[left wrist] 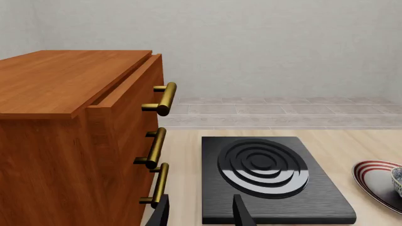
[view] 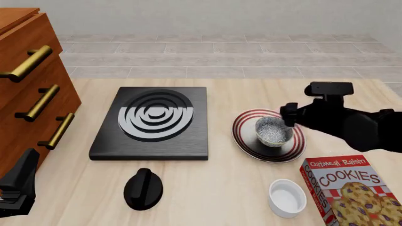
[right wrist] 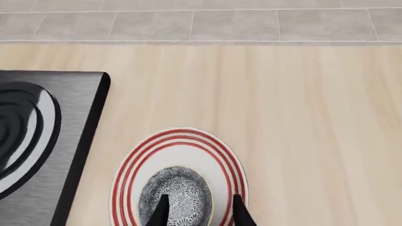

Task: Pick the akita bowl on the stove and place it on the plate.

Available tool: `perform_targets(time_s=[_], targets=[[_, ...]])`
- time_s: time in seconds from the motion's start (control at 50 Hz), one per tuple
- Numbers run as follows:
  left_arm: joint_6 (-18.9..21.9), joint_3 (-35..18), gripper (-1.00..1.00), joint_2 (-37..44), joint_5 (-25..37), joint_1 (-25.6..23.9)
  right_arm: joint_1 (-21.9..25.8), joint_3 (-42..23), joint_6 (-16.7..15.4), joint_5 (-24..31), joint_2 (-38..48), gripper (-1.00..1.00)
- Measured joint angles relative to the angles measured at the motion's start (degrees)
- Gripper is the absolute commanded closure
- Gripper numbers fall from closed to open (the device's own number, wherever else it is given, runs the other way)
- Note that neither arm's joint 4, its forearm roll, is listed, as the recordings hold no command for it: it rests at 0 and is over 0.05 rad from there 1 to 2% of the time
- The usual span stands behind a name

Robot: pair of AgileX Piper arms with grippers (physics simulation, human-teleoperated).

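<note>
A: Where does the right pincer [right wrist: 199, 210] stand?

B: Low centre of the right wrist frame, two dark fingers [right wrist: 159, 210] set narrowly apart, straddling the right side of the akita bowl [right wrist: 176, 195]. Whether they pinch its wall or have just let go, I cannot tell, though the tips show in the frame.

A: And the bowl itself?

B: Already on the plate [view: 242, 139], right of centre in the front frame, directly under the pincer. It sits upright and a little toward the plate's upper half, red rings showing all around it. Round, so no long axis to mind — any lift comes straight up.

A: How does it look?

B: Small, speckled grey-and-white inside and outside, far smaller than the plate.

A: The stove [view: 150, 123]?

B: Left of the plate, its burner rings bare. By my reading, placing is done or nearly so; only a clean release and retreat remain.

A: The left pincer [left wrist: 201, 214]?

B: Lower left of the front frame, well apart from the bowl, fingers spread moderately with nothing between them. The right arm is far nearer.
</note>
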Motion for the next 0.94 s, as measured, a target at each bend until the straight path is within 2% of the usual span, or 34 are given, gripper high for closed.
perform_targets(time_s=[0.2, 0.48, 0.78, 0.94], targets=[[0.0, 0.0, -1.0, 0.0, 0.0, 0.0, 0.4, 2.8, -3.4, -2.6, -4.4, -1.0], [0.0, 0.0, -1.0, 0.0, 0.0, 0.0, 3.4, 10.5, -6.9, -11.1, -14.2, -1.0], [0.0, 0.0, -1.0, 0.0, 0.0, 0.0, 2.5, 17.6, -9.5, -19.9, -21.3, -1.0], [0.0, 0.0, -1.0, 0.0, 0.0, 0.0, 1.2, 21.5, -13.1, -25.7, -24.4, -1.0]])
